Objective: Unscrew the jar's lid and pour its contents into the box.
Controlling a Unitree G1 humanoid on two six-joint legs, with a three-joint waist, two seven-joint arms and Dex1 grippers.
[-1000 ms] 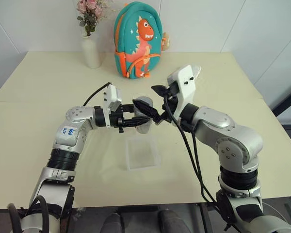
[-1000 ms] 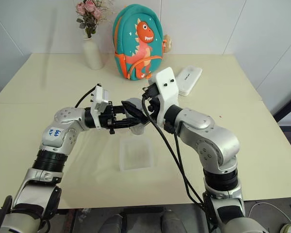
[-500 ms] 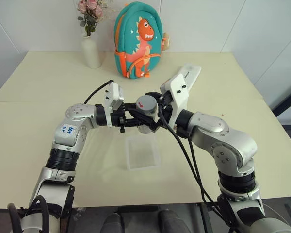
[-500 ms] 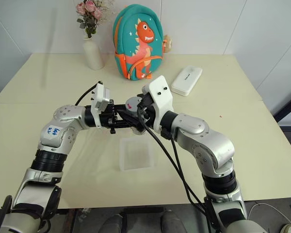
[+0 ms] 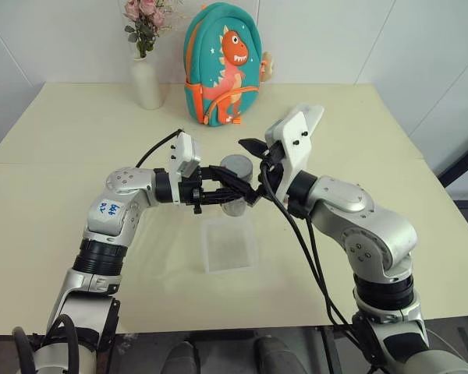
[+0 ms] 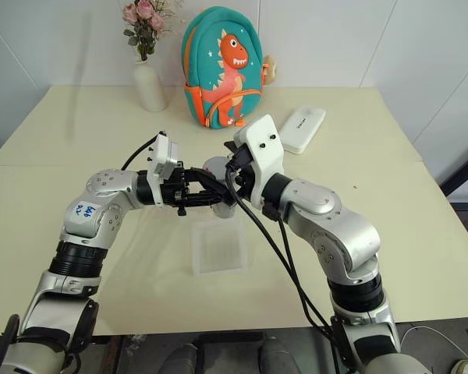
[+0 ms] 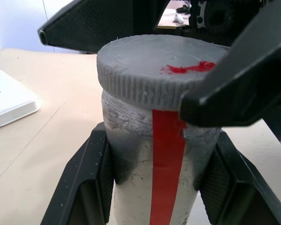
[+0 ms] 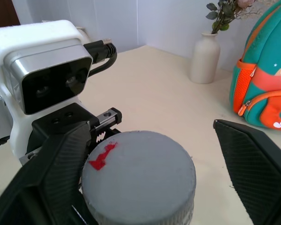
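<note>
We are clamping the jar in the left tool above the box at 6 o'clock; right tool straddles the lid, fingers apart (seat squarely before twisting).

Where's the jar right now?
In the left eye view the jar is held above the table near its middle, clamped in the left end effector, just above the far edge of the clear box, with the right end effector around its lid.
</note>
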